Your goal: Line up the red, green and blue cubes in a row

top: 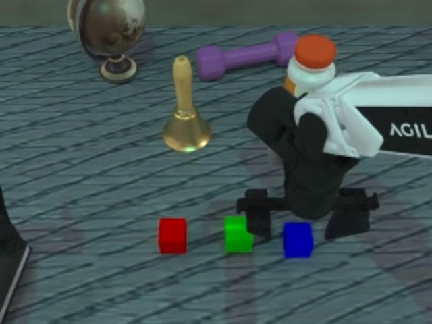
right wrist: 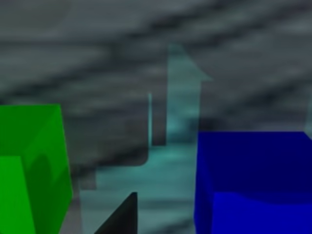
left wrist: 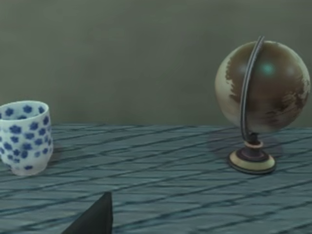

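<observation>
1. The red cube [top: 173, 235], green cube [top: 238, 233] and blue cube [top: 298, 239] sit in a row near the front of the table [top: 81, 189], red leftmost, blue rightmost.
2. The right gripper [top: 304, 219] hangs low over the blue cube, its fingers spread wide and released, one finger [top: 257, 214] seemingly between green and blue, the other [top: 351, 214] right of blue.
3. The left arm [top: 10, 260] is parked at the left edge; its jaw state cannot be told.
4. Behind stand a brass bell [top: 185, 111], a globe [top: 111, 30], a purple dumbbell [top: 246, 55] and an orange-capped bottle [top: 310, 64].
5. The left wrist view adds a blue-flowered cup [left wrist: 24, 136].

Right gripper [top: 302, 217] low, fingers apart
</observation>
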Robot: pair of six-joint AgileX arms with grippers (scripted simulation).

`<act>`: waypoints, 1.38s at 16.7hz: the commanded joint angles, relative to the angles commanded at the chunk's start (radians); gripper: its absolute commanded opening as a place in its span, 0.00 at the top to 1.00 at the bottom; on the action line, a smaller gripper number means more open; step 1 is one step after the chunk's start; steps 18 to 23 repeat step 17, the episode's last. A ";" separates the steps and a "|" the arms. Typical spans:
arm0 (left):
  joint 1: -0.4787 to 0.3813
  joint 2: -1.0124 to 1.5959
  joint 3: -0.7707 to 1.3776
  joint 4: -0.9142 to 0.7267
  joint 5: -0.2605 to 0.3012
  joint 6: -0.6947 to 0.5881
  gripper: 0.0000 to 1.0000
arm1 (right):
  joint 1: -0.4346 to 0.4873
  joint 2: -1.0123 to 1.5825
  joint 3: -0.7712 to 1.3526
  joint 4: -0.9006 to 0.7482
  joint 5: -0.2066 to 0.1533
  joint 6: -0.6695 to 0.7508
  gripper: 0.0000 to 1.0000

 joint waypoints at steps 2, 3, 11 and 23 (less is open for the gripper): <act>0.000 0.000 0.000 0.000 0.000 0.000 0.00 | 0.000 0.000 0.000 0.000 0.000 0.000 0.00; 0.000 0.000 0.000 0.000 0.000 0.000 0.00 | 0.000 0.000 0.000 0.000 0.000 0.000 0.00; 0.000 0.000 0.000 0.000 0.000 0.000 0.00 | 0.003 -0.022 0.054 -0.074 0.000 0.001 0.00; 0.000 0.000 0.000 0.000 0.000 0.000 0.00 | 0.008 -0.087 0.170 -0.257 -0.001 -0.001 0.00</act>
